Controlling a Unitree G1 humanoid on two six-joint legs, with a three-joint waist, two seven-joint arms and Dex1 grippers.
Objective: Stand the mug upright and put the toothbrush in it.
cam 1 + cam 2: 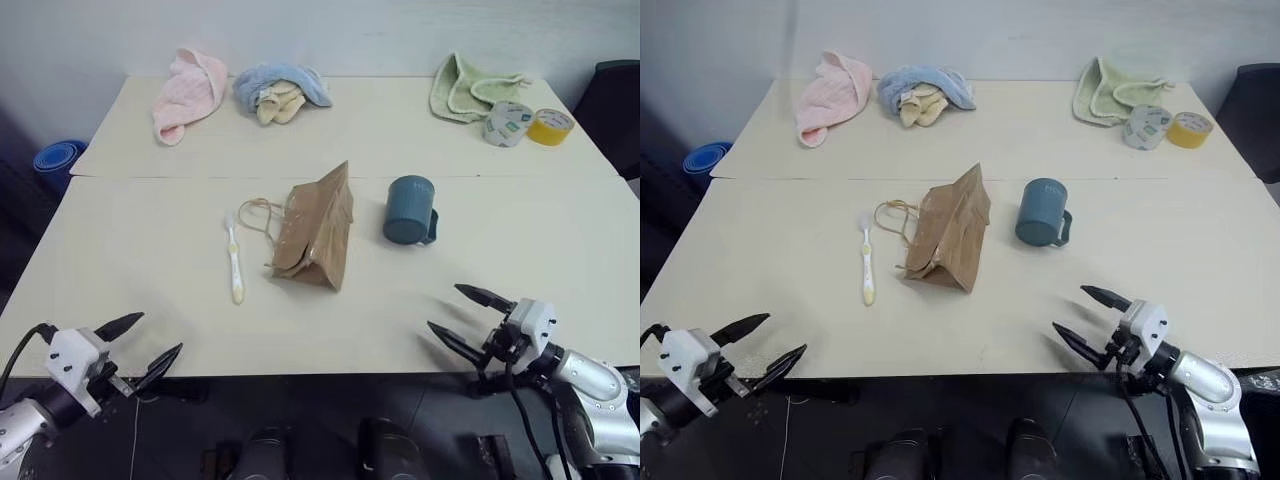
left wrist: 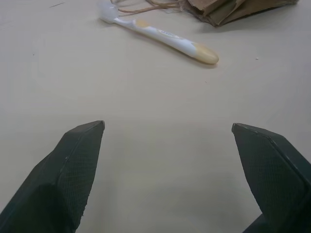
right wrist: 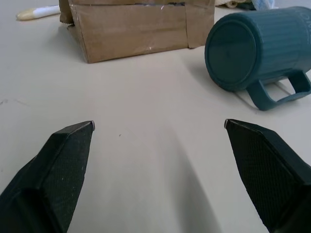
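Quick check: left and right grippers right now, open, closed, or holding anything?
Left gripper: open, holding nothing.
Right gripper: open, holding nothing.

- The table point(image 1: 150, 290) is pale cream, made of two tops butted along a seam running across it.
- On the near top, left to right: the toothbrush point(image 1: 235, 262) lying flat, bristle head away from the robot — a brown paper bag point(image 1: 318, 232) on its side, cord handles trailing toward the brush — the mug point(image 1: 409, 210) on its side, handle to the right.
- On the far top: a pink cloth point(image 1: 188, 92), a blue and cream cloth point(image 1: 279, 90), a green cloth point(image 1: 463, 87), then a grey tape roll point(image 1: 507, 124) touching a yellow tape roll point(image 1: 549, 126).
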